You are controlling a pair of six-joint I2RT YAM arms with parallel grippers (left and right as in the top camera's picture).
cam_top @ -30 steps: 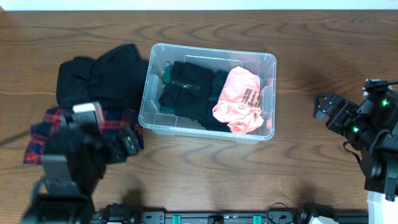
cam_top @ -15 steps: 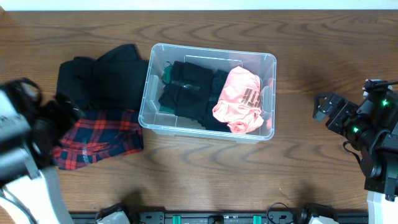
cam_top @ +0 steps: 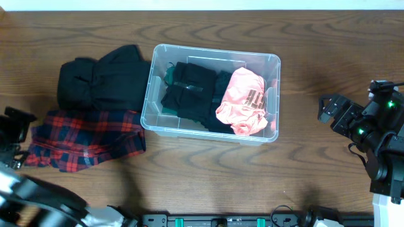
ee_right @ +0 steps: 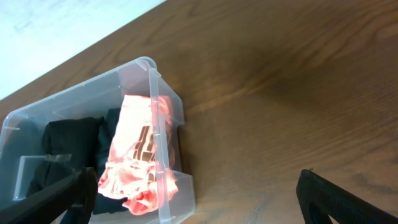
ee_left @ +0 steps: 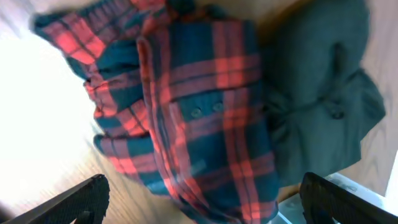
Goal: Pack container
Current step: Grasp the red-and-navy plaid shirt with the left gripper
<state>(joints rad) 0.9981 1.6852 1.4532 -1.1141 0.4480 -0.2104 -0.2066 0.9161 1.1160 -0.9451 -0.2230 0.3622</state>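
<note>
At nine o'clock from the central bin (cam_top: 146, 113), the left hand (ee_left: 202, 190) had drawn back open and empty, leaving the plaid shirt (cam_top: 85, 139) unpacked on the tabletop (cam_top: 208, 170); the right hand (ee_right: 199, 193) stayed open.

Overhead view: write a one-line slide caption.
Clear container holds black clothes and a pink top; plaid shirt and black garment lie on the wooden table beside it.

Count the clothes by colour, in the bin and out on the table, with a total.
Black: 2, black bundle in the container, black heap on the table.
Pink: 1, pink top in the container.
Red plaid: 1, plaid shirt on the table.
Green: 1, green scrap, mostly hidden.
Total: 5
</note>
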